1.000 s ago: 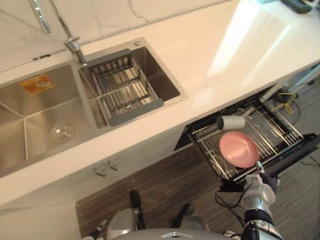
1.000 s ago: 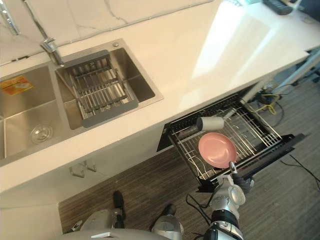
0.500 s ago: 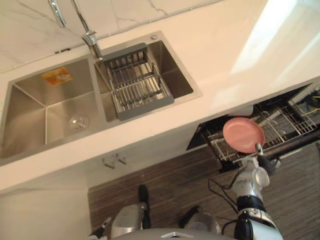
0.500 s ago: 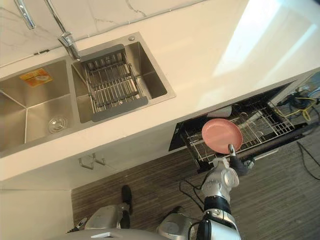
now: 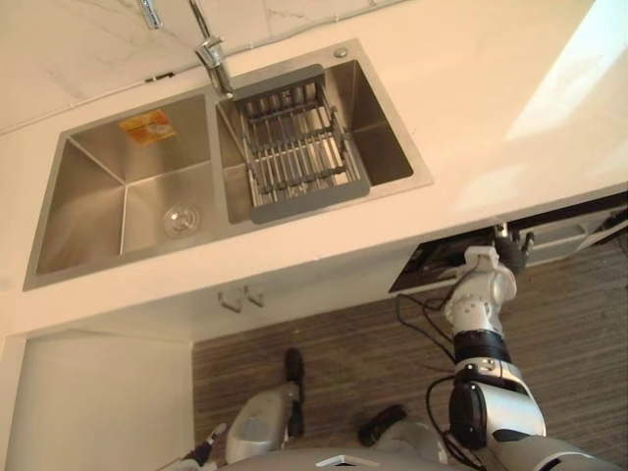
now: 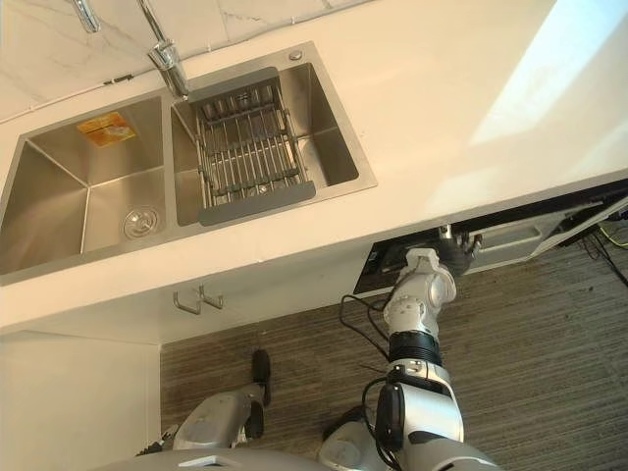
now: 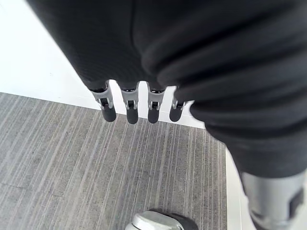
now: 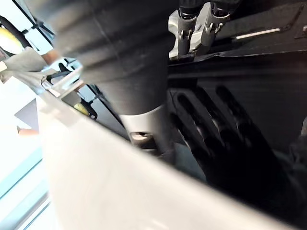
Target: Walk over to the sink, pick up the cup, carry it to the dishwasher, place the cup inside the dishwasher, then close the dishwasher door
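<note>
The dishwasher (image 6: 510, 238) under the white counter (image 5: 510, 98) is pushed almost fully in, with just a dark slit left along its top. My right hand (image 5: 508, 253) is up against its front at the left end. In the right wrist view its fingers (image 8: 196, 24) lie straight against the dark dishwasher panel (image 8: 259, 96). My left hand (image 7: 139, 103) hangs over the striped floor with fingers straight and nothing in them. The double steel sink (image 5: 128, 196) is at the upper left.
A grey drying rack (image 5: 299, 147) sits in the sink's right basin, below the faucet (image 5: 211, 49). Two small hooks (image 5: 240, 297) stick out of the cabinet front beneath the sink. Dark striped floor (image 5: 334, 353) runs along the cabinets.
The dishwasher rack with the cup and pink plate has slid in under the counter, my right hand following it. The camera has swung, so the sink sits further right in the picture.
</note>
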### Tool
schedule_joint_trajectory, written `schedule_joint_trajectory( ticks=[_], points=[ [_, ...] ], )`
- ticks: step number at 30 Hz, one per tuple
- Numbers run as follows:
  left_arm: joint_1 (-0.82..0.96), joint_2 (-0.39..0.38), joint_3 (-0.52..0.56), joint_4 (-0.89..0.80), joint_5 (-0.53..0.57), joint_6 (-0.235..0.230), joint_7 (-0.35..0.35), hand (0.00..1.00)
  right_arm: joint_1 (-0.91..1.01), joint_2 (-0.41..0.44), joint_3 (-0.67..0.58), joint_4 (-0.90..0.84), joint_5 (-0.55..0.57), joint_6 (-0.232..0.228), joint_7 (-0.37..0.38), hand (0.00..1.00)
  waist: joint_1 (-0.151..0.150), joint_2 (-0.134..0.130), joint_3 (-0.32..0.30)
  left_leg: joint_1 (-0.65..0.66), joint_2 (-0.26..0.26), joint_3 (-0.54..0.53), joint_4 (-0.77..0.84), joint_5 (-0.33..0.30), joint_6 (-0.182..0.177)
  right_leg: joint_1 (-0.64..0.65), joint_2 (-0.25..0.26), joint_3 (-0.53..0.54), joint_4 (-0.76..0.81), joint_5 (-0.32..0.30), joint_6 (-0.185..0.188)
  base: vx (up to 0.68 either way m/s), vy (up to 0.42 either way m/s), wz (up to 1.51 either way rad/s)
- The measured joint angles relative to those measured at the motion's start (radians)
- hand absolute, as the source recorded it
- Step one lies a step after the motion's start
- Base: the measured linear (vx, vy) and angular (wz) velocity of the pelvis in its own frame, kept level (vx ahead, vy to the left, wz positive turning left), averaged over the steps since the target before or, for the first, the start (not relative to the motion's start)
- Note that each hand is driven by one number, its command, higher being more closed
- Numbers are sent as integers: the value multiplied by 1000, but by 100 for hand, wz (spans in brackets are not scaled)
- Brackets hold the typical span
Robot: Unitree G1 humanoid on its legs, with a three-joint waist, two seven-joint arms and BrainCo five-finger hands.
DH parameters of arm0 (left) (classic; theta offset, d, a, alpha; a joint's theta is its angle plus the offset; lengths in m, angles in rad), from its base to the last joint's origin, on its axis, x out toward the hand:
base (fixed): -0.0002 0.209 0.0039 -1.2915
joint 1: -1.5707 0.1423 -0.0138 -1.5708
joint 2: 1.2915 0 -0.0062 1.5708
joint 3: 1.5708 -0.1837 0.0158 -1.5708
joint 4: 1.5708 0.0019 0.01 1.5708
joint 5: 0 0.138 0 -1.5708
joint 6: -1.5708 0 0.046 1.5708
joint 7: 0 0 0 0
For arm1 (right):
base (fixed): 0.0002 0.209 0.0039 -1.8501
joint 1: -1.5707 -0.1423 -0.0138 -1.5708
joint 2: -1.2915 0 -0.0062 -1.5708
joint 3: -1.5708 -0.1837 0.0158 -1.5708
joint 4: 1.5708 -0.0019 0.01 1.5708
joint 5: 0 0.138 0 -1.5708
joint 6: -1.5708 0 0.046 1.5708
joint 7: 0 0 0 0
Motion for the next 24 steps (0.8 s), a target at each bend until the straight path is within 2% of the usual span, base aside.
schedule_joint_trajectory(
  ticks=[3,7,11,14,17,19,20,21,24],
  points=[
    [0,1,6,0,0,-7,0,0,0,0,15,0,-1,11,13,0,10,2,11,1,19,1,0,2,-3,3,34,7,-31,12,-9,-8,-62,-12],
    [-1,1,10,0,-1,-34,39,0,3,0,57,1,-1,33,79,0,7,2,34,7,41,7,0,6,-11,4,66,26,-52,18,-18,-29,-72,-10],
    [1,2,10,0,-14,-60,53,0,35,-2,103,7,-21,36,140,0,5,-1,39,8,51,8,-1,7,-15,4,86,34,-69,22,-24,-19,-54,-6],
    [1,6,9,0,-65,-72,45,0,111,22,187,8,-97,40,192,0,-1,-9,44,13,64,11,0,6,-23,18,109,34,-107,38,-29,-5,-32,-6],
    [2,6,3,0,-128,-79,38,0,235,70,243,10,-188,43,193,0,-7,-18,46,18,70,14,1,-2,-32,31,127,35,-142,53,-26,3,-13,-4],
    [8,6,-7,-1,-170,-115,20,0,334,98,258,19,-272,57,192,0,-12,-23,45,19,71,20,1,-12,-36,34,130,38,-158,60,-23,20,5,-7],
    [11,8,-18,-8,-191,-143,12,0,389,106,258,60,-338,64,192,0,-15,-31,45,27,69,29,0,-17,-35,39,131,44,-166,66,-20,22,5,-11],
    [12,9,-20,-12,-196,-145,8,0,399,106,258,70,-346,66,192,0,-15,-34,45,30,69,31,0,-19,-37,42,132,46,-168,66,-19,31,6,-16],
    [16,26,-22,-33,-238,-130,-24,0,474,109,261,163,-428,92,192,0,-28,-71,38,64,66,40,0,-27,-36,74,137,54,-186,70,-13,42,-7,-9]
  ],
)
